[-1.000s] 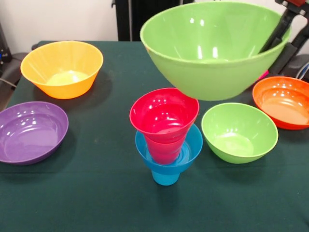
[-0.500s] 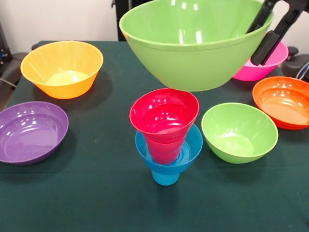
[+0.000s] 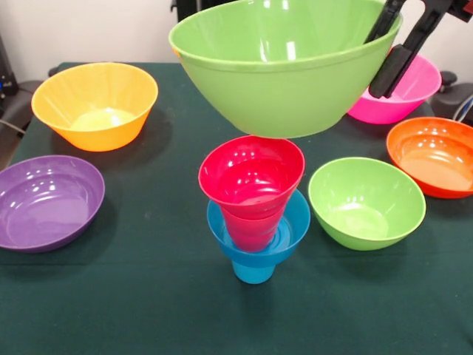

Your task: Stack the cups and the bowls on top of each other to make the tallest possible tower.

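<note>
The tower stands mid-table: a sky-blue cup point(image 3: 253, 269) at the bottom, a small blue bowl point(image 3: 292, 222) on it, and a red cup point(image 3: 250, 231) in that bowl. A small red bowl point(image 3: 251, 176) seems to sit in the cup's mouth. A large lime green bowl point(image 3: 281, 81) hangs upright just above the tower. Its base is level with the red rim, and I cannot tell whether they touch. My gripper point(image 3: 389, 46) is shut on the green bowl's right rim, one finger inside and one outside.
A yellow-orange bowl point(image 3: 94, 105) and a purple bowl point(image 3: 46, 201) sit on the left. On the right are a smaller lime green bowl point(image 3: 366, 202), an orange bowl point(image 3: 434, 155) and a pink bowl point(image 3: 406, 96) behind my gripper.
My gripper has carried the large green bowl leftward, from right of the tower to over it. That move uncovered the pink bowl. The tower has not moved.
</note>
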You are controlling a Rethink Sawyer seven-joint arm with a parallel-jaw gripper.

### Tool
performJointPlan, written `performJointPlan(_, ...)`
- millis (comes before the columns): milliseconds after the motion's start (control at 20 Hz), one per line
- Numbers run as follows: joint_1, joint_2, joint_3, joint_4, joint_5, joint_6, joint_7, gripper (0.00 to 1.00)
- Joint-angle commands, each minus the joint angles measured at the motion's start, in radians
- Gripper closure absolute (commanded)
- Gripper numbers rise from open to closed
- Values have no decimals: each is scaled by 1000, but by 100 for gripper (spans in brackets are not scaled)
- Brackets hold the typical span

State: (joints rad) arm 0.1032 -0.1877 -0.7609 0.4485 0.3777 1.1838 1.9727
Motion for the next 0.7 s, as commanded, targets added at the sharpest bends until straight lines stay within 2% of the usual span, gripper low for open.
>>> performJointPlan(50, 28, -23, 118, 142, -93, -56, -101, 100)
performJointPlan(700, 29, -26, 139, 165, -95, -71, -103, 100)
